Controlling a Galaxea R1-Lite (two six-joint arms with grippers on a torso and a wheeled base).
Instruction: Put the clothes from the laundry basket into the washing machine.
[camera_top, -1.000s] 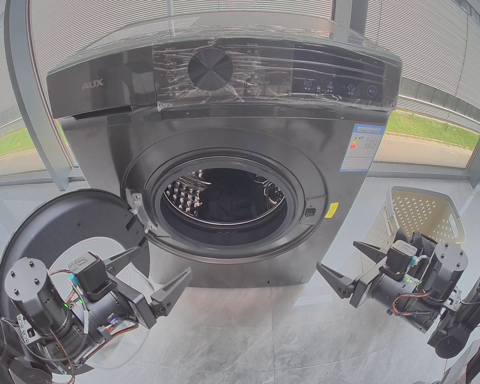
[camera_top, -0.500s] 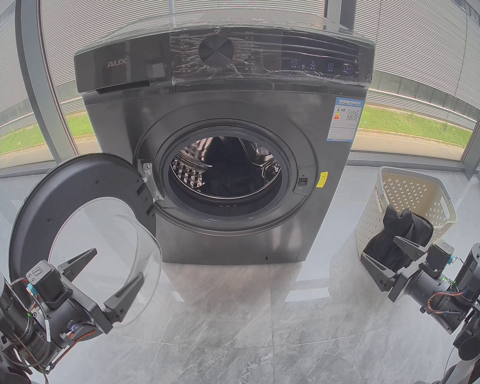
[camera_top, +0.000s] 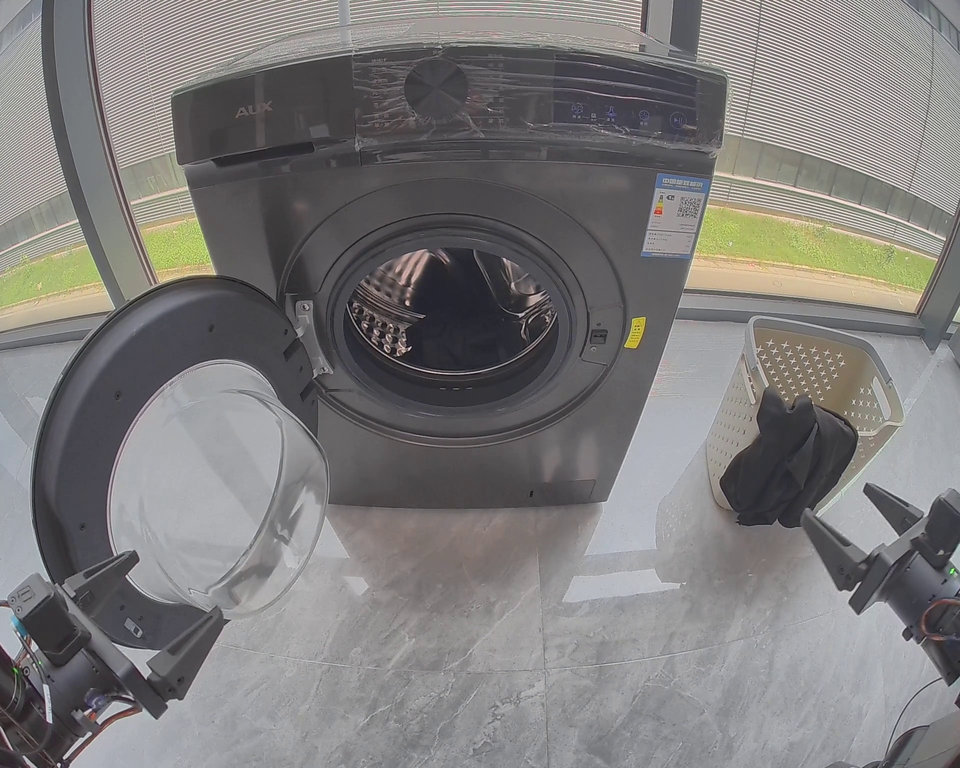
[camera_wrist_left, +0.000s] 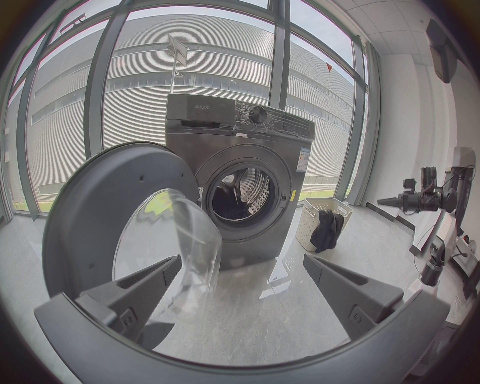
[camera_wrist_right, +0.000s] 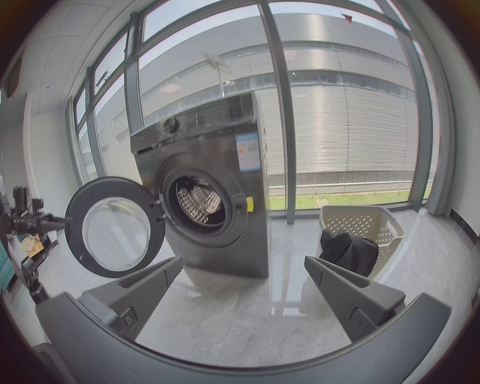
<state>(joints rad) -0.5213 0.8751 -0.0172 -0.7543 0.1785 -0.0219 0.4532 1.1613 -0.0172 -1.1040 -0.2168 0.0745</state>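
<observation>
Nearest, the left gripper (camera_top: 172, 590) hangs low, jaws spread and empty; the right gripper (camera_top: 838, 505) is likewise released. Beyond them, on the glossy grey tiled floor (camera_top: 480, 620), a black garment (camera_top: 790, 460) drapes over the front rim of the cream perforated plastic laundry basket (camera_top: 880, 385). The basket stands on the right of the dark grey front-loading washing machine (camera_top: 450, 200), whose round glass-windowed door (camera_top: 90, 400) is swung open to the left.

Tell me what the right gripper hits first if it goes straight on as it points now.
Probably the washing machine, low at its corner nearest the laundry basket. Between the right gripper and the machine lies only floor, though depth is unclear.
</observation>
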